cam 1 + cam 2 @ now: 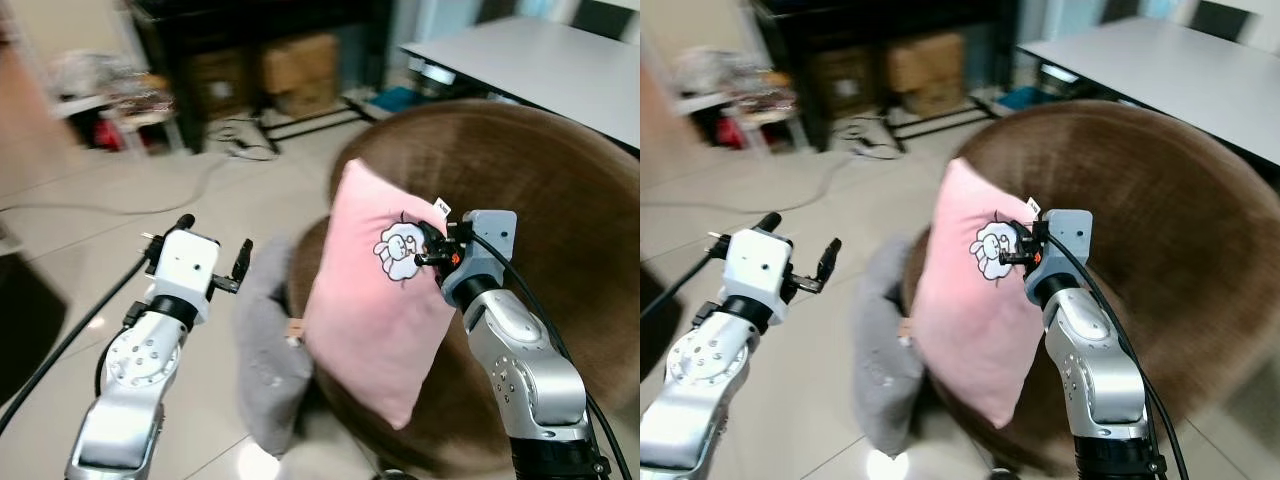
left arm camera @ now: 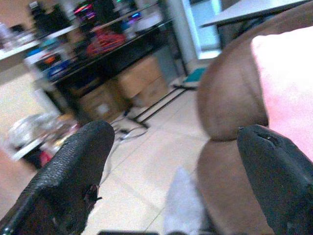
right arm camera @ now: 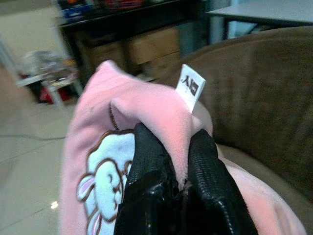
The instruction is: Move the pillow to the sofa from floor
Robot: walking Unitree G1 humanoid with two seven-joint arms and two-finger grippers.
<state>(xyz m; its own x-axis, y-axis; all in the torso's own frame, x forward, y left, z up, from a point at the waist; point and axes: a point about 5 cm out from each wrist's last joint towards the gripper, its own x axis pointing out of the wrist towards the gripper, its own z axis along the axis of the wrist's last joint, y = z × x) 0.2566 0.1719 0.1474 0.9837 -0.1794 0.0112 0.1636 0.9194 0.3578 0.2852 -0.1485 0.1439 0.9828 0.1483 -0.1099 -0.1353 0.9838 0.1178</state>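
The right pincer (image 1: 432,247) sits right of centre in the left eye view, its two black fingers (image 3: 146,161) pinched tight on a fold at the upper edge of the pink pillow (image 1: 375,300). In the right wrist view the fabric bulges up between the fingers, and a small white tag (image 3: 190,87) sticks up just above them. The pillow hangs tilted from that grip, its printed white rabbit (image 1: 398,251) facing the camera beside the pincer, its lower corner reaching down toward the lower middle of the frame. It is off the floor and in front of the brown sofa (image 1: 560,200), overlapping the sofa's seat edge — whether it rests on the seat cannot be told.

The left pincer (image 1: 214,243) hovers at the left centre of the left eye view above the pale tiled floor (image 1: 120,215). Its fingers (image 2: 73,171) are spread wide with nothing between them — the left wrist view looks through the gap at the sofa and the pink pillow's edge.

A grey cushion (image 1: 268,350) stands on the floor just left of the pillow, leaning against the sofa's front. Cardboard boxes (image 1: 300,65) sit under a dark shelf unit at the top of the frame, cables (image 1: 235,148) trail across the floor before them, and a pale table (image 1: 540,60) fills the upper right corner.
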